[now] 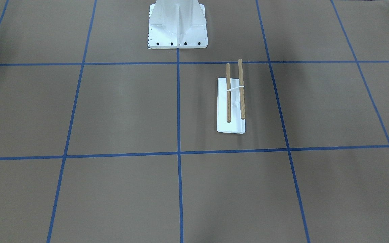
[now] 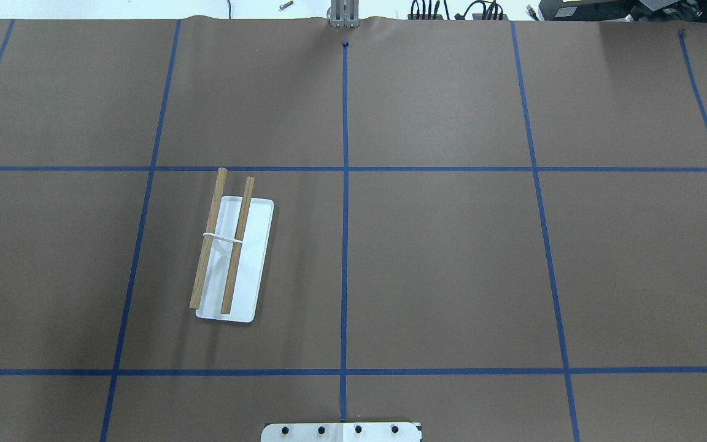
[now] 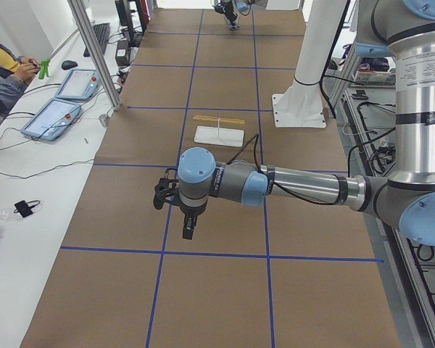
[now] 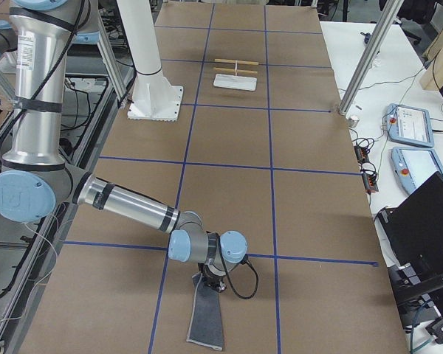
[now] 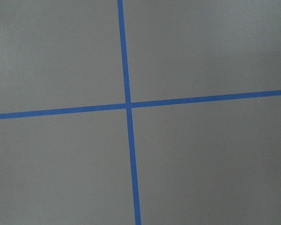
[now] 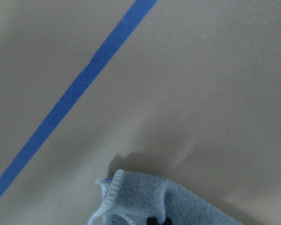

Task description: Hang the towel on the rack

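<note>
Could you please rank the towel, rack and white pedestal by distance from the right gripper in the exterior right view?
1. towel, at the right gripper, near end.
2. white pedestal, far up the table, left.
3. rack, farthest, beyond it.

The rack stands left on the table, the towel lies at its right end

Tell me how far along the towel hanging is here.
Done: nothing yet; the rack is bare. In hand: the right tool sits at one end of the towel, far from the rack, with that edge bunched up; whether it is gripped is unclear. The left tool hangs over the table. Left: carry the towel over and drape it on the rack.
</note>
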`<state>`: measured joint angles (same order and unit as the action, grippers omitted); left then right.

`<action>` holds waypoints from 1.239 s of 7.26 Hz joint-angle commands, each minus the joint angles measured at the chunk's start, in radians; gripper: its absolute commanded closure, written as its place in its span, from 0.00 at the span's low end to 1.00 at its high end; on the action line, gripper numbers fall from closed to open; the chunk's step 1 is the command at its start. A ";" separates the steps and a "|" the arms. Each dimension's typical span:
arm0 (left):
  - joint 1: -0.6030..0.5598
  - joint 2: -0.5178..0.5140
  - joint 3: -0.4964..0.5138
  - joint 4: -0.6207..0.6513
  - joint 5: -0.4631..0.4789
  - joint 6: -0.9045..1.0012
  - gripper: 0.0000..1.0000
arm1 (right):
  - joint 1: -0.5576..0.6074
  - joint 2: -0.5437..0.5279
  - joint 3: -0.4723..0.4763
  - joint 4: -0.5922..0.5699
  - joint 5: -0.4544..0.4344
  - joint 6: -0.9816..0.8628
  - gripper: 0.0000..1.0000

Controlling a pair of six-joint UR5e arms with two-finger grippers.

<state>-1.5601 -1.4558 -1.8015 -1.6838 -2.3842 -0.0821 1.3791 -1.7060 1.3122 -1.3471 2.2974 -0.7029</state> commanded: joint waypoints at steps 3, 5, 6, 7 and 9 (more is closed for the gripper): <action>0.005 -0.015 -0.002 -0.002 -0.030 -0.065 0.02 | 0.050 0.096 0.047 -0.111 0.093 0.013 1.00; 0.110 -0.063 0.004 -0.200 -0.085 -0.458 0.02 | 0.089 0.194 0.219 -0.380 0.138 0.066 1.00; 0.215 -0.143 0.014 -0.308 -0.079 -0.766 0.02 | 0.092 0.247 0.298 -0.480 0.160 0.130 1.00; 0.289 -0.231 0.033 -0.368 -0.075 -1.023 0.02 | 0.092 0.302 0.343 -0.500 0.175 0.246 1.00; 0.369 -0.401 0.066 -0.381 -0.073 -1.343 0.02 | 0.028 0.383 0.457 -0.495 0.235 0.525 1.00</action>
<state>-1.2474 -1.7478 -1.7549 -2.0463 -2.4590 -1.2083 1.4452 -1.3769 1.6962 -1.8349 2.5038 -0.3406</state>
